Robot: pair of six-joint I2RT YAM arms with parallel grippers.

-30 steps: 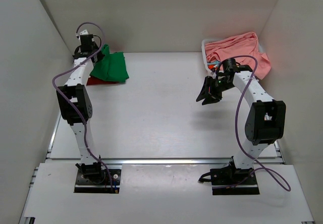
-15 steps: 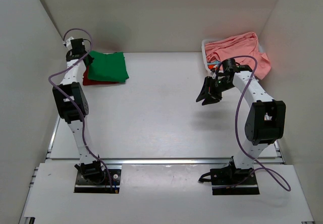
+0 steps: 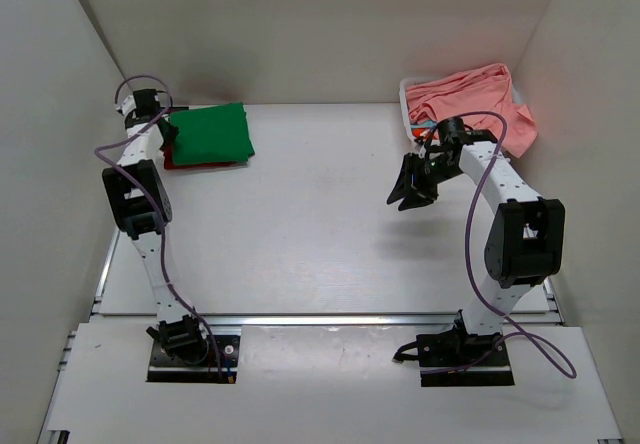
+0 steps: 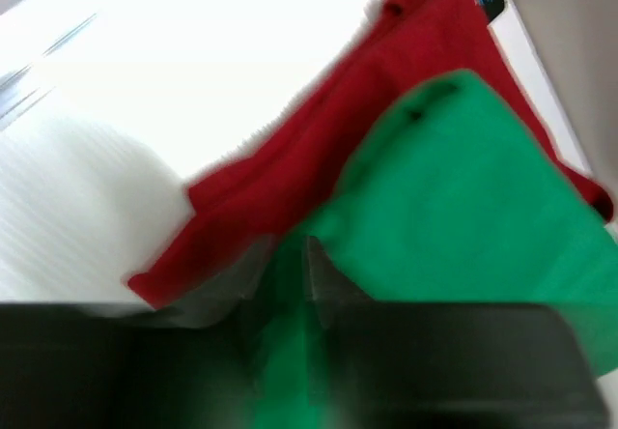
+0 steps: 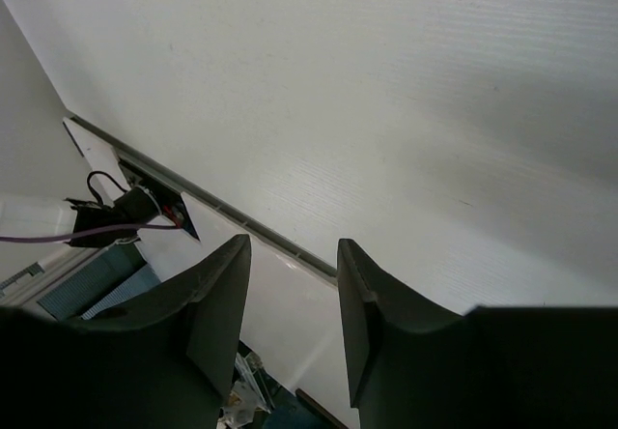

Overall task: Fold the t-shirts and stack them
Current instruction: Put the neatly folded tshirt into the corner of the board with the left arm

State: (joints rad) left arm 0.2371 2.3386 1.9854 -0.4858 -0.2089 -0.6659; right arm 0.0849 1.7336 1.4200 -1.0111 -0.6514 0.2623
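The white lattice basket (image 3: 404, 96) stands in the far right corner of the bench (image 3: 300, 224). The salmon pink t-shirt (image 3: 470, 99) lies in it unfolded, heaped above the rim and spilling over the basket's right side. Some orange-red and blue cloth also shows inside the basket, at its left side.

Well to the left of the basket, along the same far edge of the bench, the green t-shirt (image 3: 210, 132) lies folded flat on top of the dark red t-shirt (image 3: 200, 163). The red one shows as a strip along the green one's near and left edges. In the left wrist view the green cloth (image 4: 463, 207) overlaps the red cloth (image 4: 319, 158).

The left claw (image 3: 166, 136) is at the left edge of that stack, far from the basket. Its fingers are blurred and I cannot tell whether they grip anything.

The right claw (image 3: 408, 192) hangs over bare bench just in front of the basket. Its fingers (image 5: 217, 323) are spread apart with nothing between them.
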